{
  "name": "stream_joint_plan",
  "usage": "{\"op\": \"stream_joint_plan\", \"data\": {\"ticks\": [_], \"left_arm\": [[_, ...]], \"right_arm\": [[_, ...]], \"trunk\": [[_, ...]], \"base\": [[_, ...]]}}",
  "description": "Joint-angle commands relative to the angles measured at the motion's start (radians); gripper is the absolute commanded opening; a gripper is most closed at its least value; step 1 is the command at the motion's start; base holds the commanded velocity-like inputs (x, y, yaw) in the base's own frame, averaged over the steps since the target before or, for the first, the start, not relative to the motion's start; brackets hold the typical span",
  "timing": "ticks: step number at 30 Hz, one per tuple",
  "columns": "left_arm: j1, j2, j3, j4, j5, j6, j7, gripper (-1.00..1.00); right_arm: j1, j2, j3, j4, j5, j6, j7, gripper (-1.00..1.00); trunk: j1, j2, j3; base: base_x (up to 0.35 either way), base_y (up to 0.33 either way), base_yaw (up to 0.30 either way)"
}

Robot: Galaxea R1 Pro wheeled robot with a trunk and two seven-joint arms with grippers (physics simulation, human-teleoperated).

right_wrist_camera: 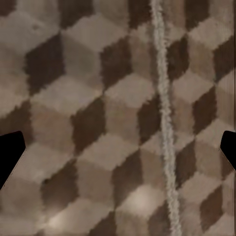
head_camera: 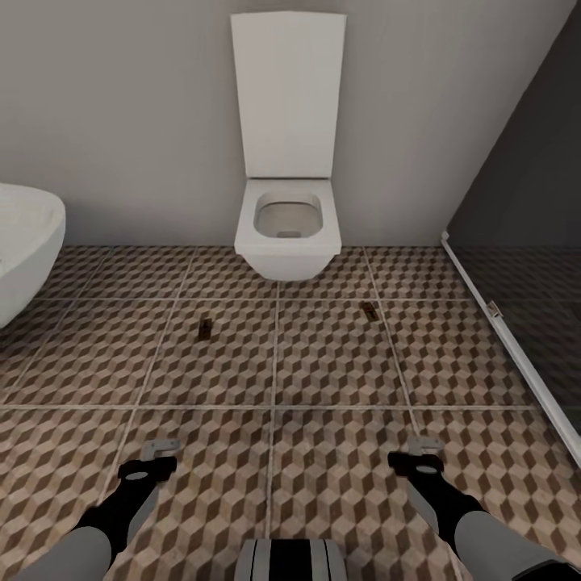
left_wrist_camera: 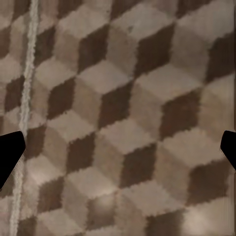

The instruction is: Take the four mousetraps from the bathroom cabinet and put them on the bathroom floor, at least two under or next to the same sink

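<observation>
Two mousetraps lie flat on the cube-patterned bathroom floor (head_camera: 323, 379) in the head view. One mousetrap (head_camera: 205, 328) is left of centre and the other mousetrap (head_camera: 369, 310) is right of centre, both in front of the toilet. My left gripper (head_camera: 157, 454) and right gripper (head_camera: 421, 453) hang low over the tiles nearer to me, about one tile short of the traps. In the wrist views the left gripper (left_wrist_camera: 118, 152) and right gripper (right_wrist_camera: 118, 152) are open with only floor between the dark fingertips (left_wrist_camera: 10, 153). The cabinet and the sink are out of view.
A white wall-hung toilet (head_camera: 287, 226) with its lid raised stands at the far wall. The rounded white bathtub (head_camera: 24, 242) bulges in at the left. A dark shower area behind a glass panel with a white rail (head_camera: 504, 339) bounds the right side.
</observation>
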Motion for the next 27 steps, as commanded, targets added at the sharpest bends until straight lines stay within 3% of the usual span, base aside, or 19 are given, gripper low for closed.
{"op": "stream_joint_plan", "data": {"ticks": [1, 27], "left_arm": [[0.000, 0.000, -0.002, -0.002, 0.005, 0.006, 0.003, 1.00], [0.000, 0.000, -0.002, -0.002, 0.005, 0.004, 0.003, 1.00]], "right_arm": [[0.000, -0.001, 0.008, -0.002, -0.007, 0.004, -0.006, 1.00], [0.000, -0.001, 0.009, -0.005, -0.004, 0.002, -0.013, 1.00]], "trunk": [[-0.001, 0.000, 0.003], [-0.012, 0.006, 0.104]], "base": [[0.000, 0.000, 0.000], [0.000, 0.000, 0.000]]}}
